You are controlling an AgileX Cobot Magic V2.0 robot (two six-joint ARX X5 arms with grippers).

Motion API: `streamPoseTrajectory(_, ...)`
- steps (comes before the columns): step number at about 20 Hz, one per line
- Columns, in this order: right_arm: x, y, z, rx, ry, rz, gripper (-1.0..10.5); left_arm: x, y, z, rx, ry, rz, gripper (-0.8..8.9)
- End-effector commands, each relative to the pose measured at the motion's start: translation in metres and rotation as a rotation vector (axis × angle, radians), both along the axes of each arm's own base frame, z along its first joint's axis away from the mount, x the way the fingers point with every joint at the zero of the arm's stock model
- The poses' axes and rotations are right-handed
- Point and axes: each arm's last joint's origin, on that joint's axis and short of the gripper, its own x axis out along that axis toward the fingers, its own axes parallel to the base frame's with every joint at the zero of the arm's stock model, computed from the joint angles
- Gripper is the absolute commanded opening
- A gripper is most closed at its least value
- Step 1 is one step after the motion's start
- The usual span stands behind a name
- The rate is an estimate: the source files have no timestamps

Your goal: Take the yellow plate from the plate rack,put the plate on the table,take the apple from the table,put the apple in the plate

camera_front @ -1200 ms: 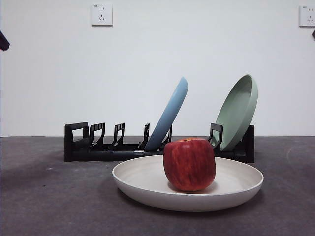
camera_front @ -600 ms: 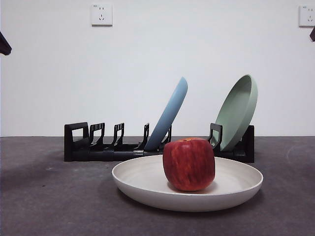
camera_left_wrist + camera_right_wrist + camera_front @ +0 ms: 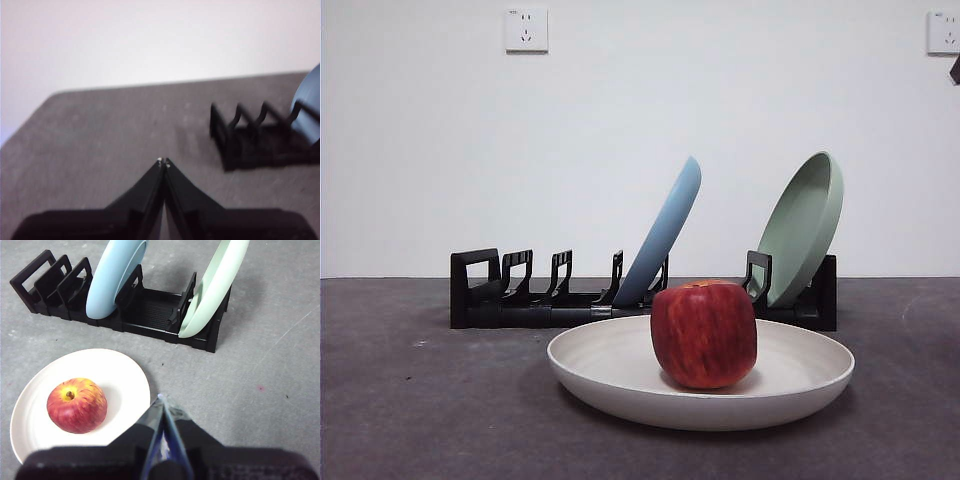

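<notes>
Right wrist view only: apple's (image 3: 77, 405) yellow top.

Both the left gripper (image 3: 163, 162) and the right gripper (image 3: 161, 399) are matte black, each jaw tapering to a thin wedge-shaped tip.

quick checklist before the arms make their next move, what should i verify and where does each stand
1. Round cream plate lies flat on the dark grey table, out of the black slotted rack: ok.
2. Red apple sits inside the plate, upright: ok.
3. Left tool shut on nothing, above bare table near the rack's end: ok.
4. Right tool shut on nothing, raised clear of the plate's rim: ok.
5. Light blue plate and pale green plate lean in their rack slots: ok.
6. Apple steady enough not to roll: cannot tell.
</notes>
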Motion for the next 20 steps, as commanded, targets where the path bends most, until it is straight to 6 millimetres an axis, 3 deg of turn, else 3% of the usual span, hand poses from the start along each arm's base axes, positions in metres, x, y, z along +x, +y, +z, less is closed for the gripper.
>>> streamPoseTrajectory(1,0.000,0.000,-0.001,0.008,0.000,-0.007,0.0,0.001,0.002,-0.023,0.000,-0.010,0.016,-0.03)
streamPoseTrajectory(4,0.000,0.000,-0.001,0.008,0.000,-0.007,0.0,0.001,0.002,-0.047,-0.004,-0.002,0.019,-0.03)
streamPoseTrajectory(8,0.000,0.000,-0.001,0.008,0.000,-0.008,0.0,0.001,0.001,-0.063,-0.009,0.027,0.012,-0.03)
streamPoseTrajectory(20,0.000,0.000,-0.001,0.008,0.000,-0.008,0.0,0.000,-0.004,-0.065,-0.010,0.056,-0.046,-0.03)
